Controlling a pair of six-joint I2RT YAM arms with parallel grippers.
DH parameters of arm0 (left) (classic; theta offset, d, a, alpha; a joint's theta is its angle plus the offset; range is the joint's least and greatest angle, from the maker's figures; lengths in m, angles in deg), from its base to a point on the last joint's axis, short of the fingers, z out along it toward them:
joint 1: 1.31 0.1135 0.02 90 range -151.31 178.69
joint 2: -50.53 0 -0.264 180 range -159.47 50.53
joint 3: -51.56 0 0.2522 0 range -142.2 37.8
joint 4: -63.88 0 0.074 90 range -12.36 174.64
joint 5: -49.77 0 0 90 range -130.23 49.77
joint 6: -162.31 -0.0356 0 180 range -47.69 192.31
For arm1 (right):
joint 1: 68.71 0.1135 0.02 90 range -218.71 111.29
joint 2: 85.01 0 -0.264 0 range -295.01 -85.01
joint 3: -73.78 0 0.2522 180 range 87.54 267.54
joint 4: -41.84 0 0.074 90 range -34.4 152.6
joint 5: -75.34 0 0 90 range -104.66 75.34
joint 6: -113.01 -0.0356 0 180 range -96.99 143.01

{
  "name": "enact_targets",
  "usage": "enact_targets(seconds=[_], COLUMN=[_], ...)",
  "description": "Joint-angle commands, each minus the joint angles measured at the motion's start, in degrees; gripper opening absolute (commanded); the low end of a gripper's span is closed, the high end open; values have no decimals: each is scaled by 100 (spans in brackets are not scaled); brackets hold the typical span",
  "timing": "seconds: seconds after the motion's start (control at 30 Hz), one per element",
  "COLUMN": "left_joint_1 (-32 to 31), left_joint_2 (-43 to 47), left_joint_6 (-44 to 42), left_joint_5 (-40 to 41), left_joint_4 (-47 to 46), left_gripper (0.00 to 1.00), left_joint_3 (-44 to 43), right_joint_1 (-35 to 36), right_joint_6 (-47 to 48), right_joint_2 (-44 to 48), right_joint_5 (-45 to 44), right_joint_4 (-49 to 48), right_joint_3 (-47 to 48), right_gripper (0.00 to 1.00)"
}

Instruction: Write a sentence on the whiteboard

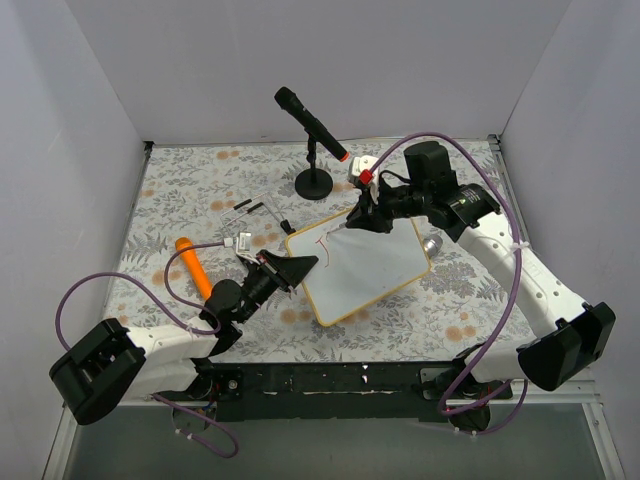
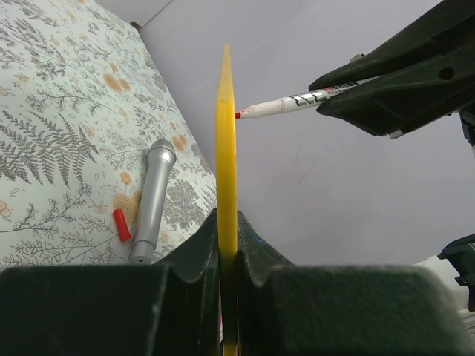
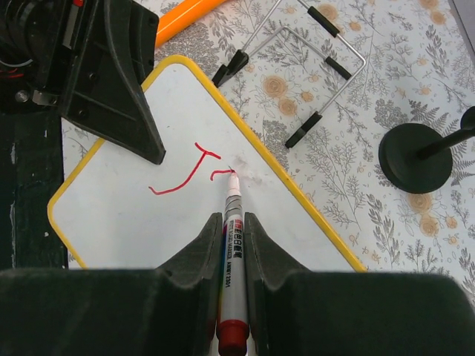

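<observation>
Whiteboard (image 1: 375, 268), white w/ yellowish frame, lies approx. mid-surface (image 1: 180, 190) on the floral cover, turned at an angle betw. my two arms. Cannot tell whether it rests fully flat or is raised at one edge.

Left fingers (image 1: 292, 268): clamped on the board's left edge. Wrist view shows the frame edge-on, pinched betw. both pads, no gap.

Right fingers (image 1: 358, 220): closed narrow around a marker (image 3: 232, 245), barrel gripped lengthwise, tip pointing out ahead. Tip is at the board face near the far-left corner and appears in contact.

Sentence (image 3: 185, 172): consists of a red "J" w/ long tail plus one short curved stroke just beside it, right at the marker tip.

Other items noted:
- Black microphone (image 1: 312, 125) on round-base stand, beyond the board's far edge, near, not touching.
- Silver microphone (image 2: 152, 200) lying flat just beside the board's right side.
- Small red cap (image 2: 121, 224) near the silver mic, apart from it.
- Orange cylinder (image 1: 192, 265) on the surface, left of my left fingers.
- Wire stand (image 3: 312, 59) w/ black tips, near the board's far-left edge.
</observation>
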Motion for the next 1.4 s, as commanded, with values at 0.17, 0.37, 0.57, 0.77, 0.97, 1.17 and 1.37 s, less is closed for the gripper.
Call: enact_targets(seconds=[0.17, 0.37, 0.57, 0.77, 0.97, 1.17, 1.37], left_joint_1=[16, 16, 16, 16, 16, 16, 16], left_joint_2=[207, 269, 269, 251, 207, 163, 172], left_joint_6=[152, 126, 126, 117, 117, 134, 126], left_joint_5=[18, 71, 62, 53, 35, 35, 44], left_joint_4=[-839, -786, -795, -795, -830, -865, -847], left_gripper=[0, 0, 0, 0, 0, 0, 0], left_joint_3=[-250, -242, -242, -242, -233, -215, -198], right_joint_1=[20, 12, 20, 56, 56, 47, 20], right_joint_6=[73, 285, 382, 259, 39, -84, -128], right_joint_2=[191, 288, 288, 147, -37, -125, -178], right_joint_5=[-312, -154, 162, 391, 294, 92, 153], right_joint_4=[-135, 146, 287, 244, 130, -37, -55], right_joint_3=[-173, -323, -367, -262, 19, 221, 362], right_gripper=[1, 1, 1, 1, 1, 1, 1])
